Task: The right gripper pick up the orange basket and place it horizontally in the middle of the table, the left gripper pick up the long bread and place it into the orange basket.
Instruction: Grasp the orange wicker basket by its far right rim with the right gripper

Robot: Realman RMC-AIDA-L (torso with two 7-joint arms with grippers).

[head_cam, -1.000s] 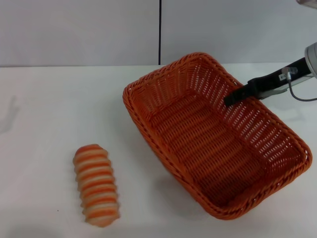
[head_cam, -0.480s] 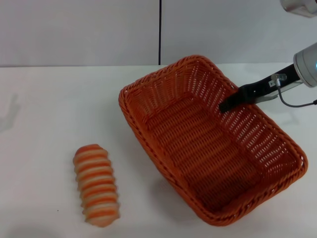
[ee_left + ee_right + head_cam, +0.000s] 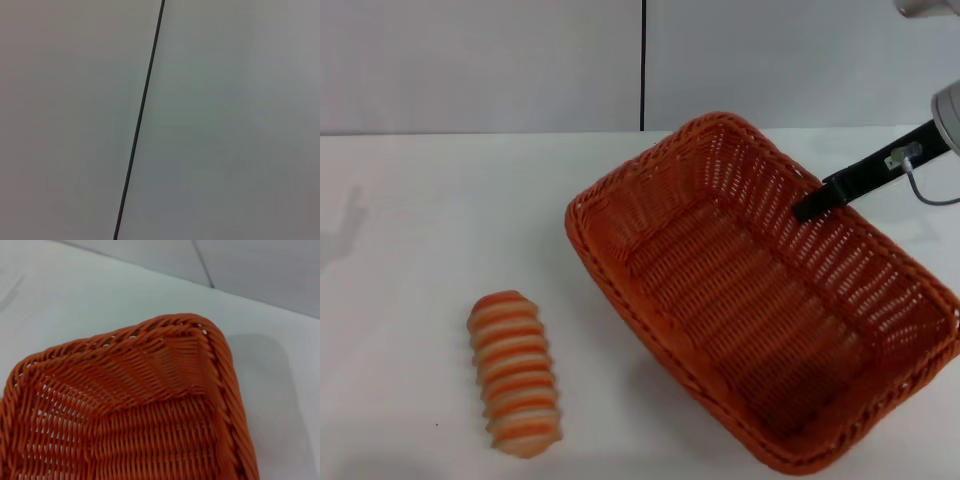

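Since half a second ago the orange basket (image 3: pixel 760 300) has shifted toward the right and its near right end now reaches the edge of the head view, while the right gripper (image 3: pixel 807 210) has drawn back slightly to the right along with it. Its slim black claw comes in from the right edge and its tip sits at the basket's far long wall, at the braided rim; how far the fingers are parted cannot be told, though the tip is in contact with the wicker there. The basket lies skewed on the table (image 3: pixel 420 220), one short end pointing to the far middle, the other to the near right. The right wrist view looks down into a corner of the basket (image 3: pixel 150 405), rim and open weave filling the lower part, white tabletop (image 3: pixel 75 295) beyond it. The long bread (image 3: pixel 514 373) lies on the near left of the table, well apart from the basket, untouched. The left gripper is out of sight; its wrist camera faces a plain wall (image 3: pixel 225 125) with one dark seam (image 3: pixel 141 110).
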